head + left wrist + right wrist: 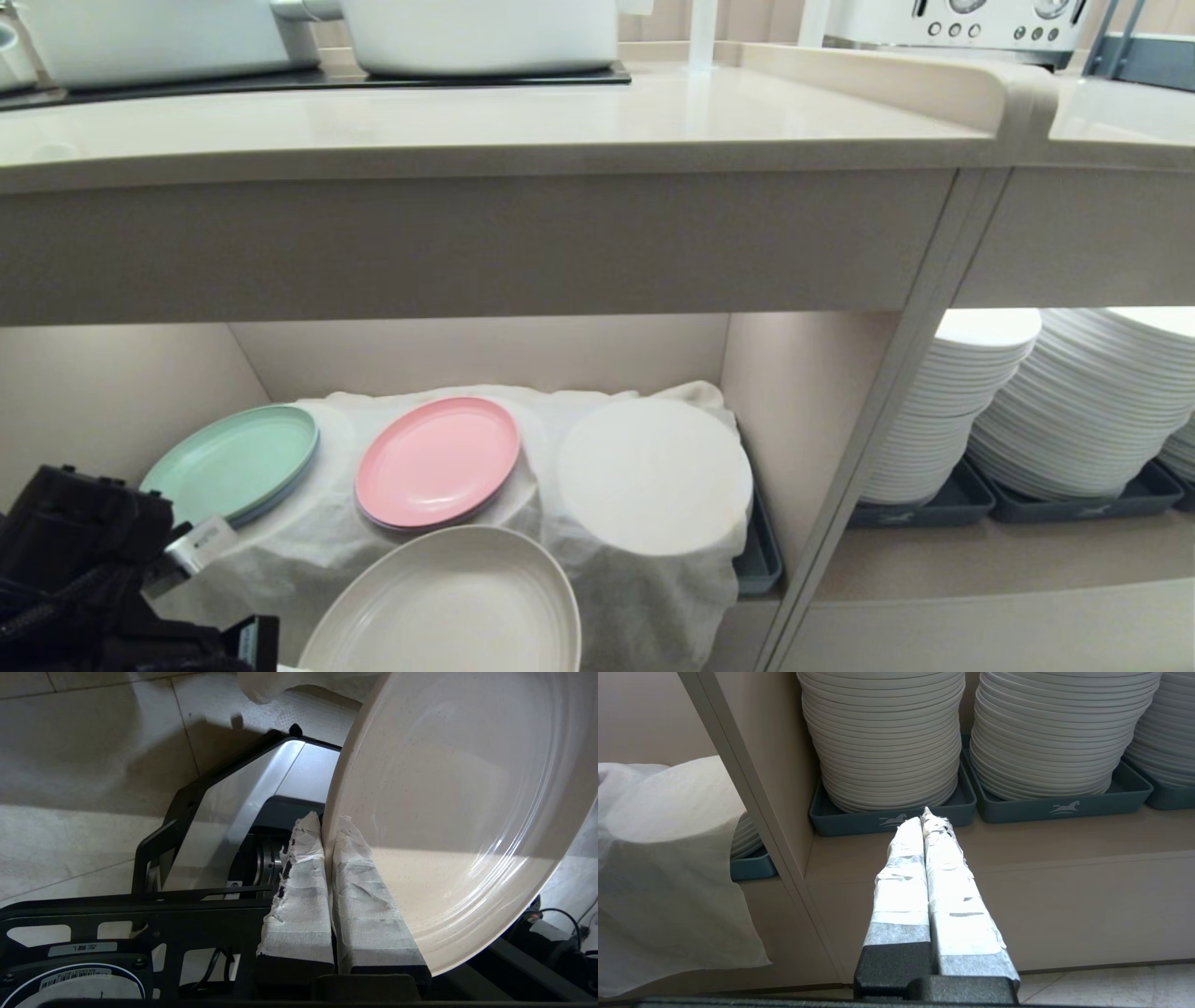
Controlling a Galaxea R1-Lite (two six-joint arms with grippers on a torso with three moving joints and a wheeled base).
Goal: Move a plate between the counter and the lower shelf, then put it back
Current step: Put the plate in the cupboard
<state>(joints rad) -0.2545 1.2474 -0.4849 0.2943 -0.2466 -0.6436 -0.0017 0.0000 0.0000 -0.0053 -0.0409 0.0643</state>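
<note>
While your left gripper (327, 835) has its jaws clamped on the plate's (448, 607) rim before the lower shelf (112, 392), your right gripper (927, 819) sits closed, empty.

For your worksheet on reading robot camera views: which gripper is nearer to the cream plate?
Left. The left gripper is shut on the plate's rim. The right gripper is parked away, pointing at the stacked white plates.

Plate (448, 607) near edge cut off; white cloth (644, 579) hides shelf contents.
</note>
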